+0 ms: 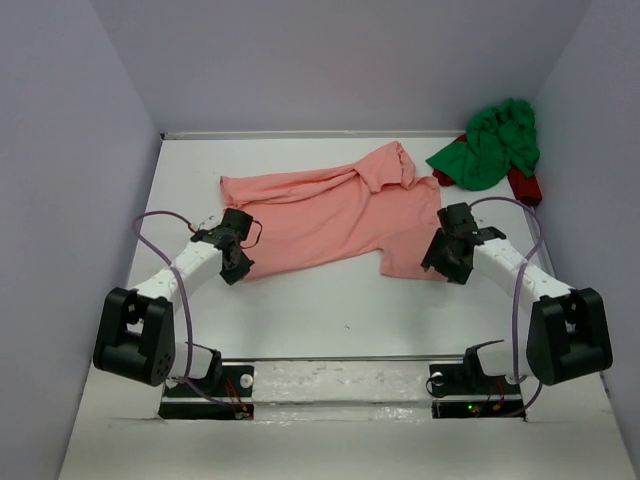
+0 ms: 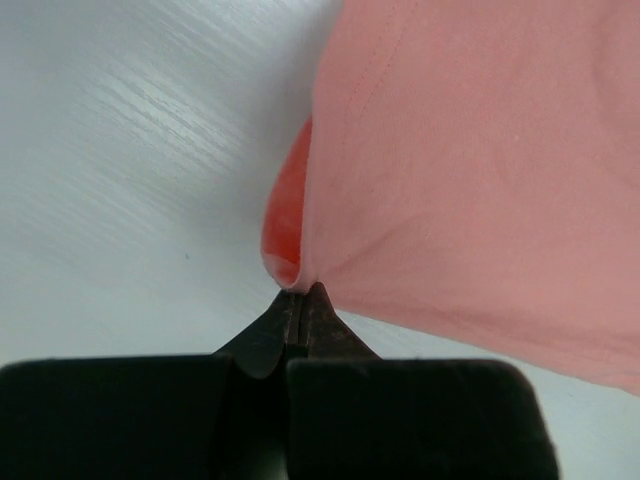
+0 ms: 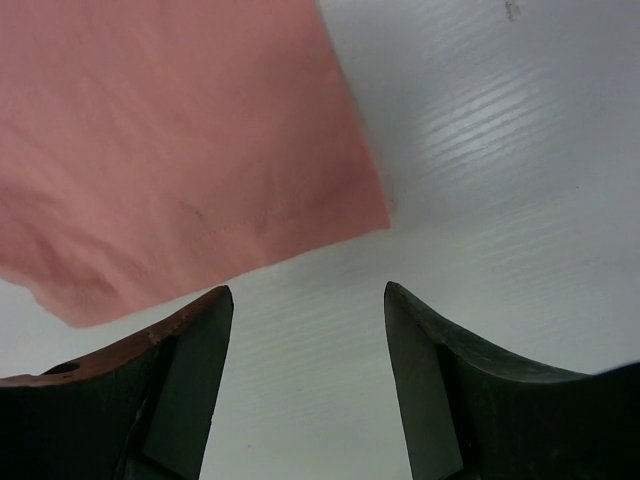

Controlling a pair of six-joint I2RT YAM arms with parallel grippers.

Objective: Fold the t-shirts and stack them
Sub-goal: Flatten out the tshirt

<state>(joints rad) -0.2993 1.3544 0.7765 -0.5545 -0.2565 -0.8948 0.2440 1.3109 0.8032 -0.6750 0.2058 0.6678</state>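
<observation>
Left claw [image 2: 300,305] pinched shut on the pink shirt [image 2: 480,180] at its near-left edge. Right claw [image 3: 308,300] wide, empty. The pink shirt's near-right corner sits just ahead of the jaws, cloth running off left, not yet between them. Green shirt [image 1: 490,145] bunched beyond the pink shirt's far-right end.

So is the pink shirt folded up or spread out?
Spread out, not folded. The pink shirt lies flat across the table with one far sleeve rumpled, and the left hand pinches its edge.
</observation>
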